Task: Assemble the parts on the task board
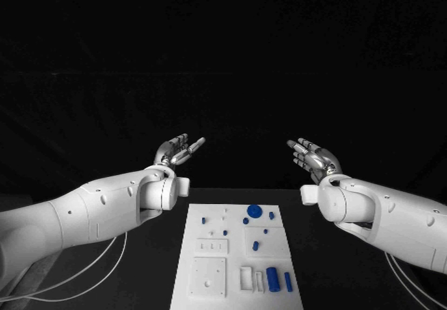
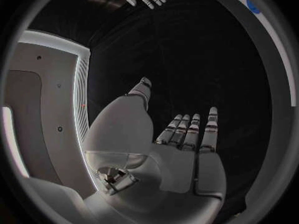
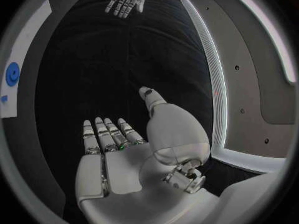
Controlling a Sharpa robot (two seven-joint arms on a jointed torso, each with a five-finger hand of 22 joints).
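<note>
The white task board (image 1: pixel 210 223) lies in the middle of the black table. On it are several small blue parts: a round disc (image 1: pixel 254 210) near its far end, a thick cylinder (image 1: pixel 272 278) and a slimmer piece (image 1: pixel 288 281) at its near right. My left hand (image 1: pixel 179 150) is raised well above the table beyond the board's far left, fingers apart and holding nothing; the left wrist view shows its flat palm (image 2: pixel 187 159). My right hand (image 1: pixel 312 157) is raised the same way at the far right, empty, palm (image 3: pixel 115 167) open. An edge of the board (image 3: pixel 19 50) with the blue disc (image 3: pixel 11 73) appears in the right wrist view.
White blocks with recesses (image 1: pixel 208 276) and a slotted holder (image 1: pixel 250 279) stand at the board's near end. Black table (image 1: pixel 326 271) lies on both sides of the board. Thin cables (image 1: pixel 103 261) hang under my left arm.
</note>
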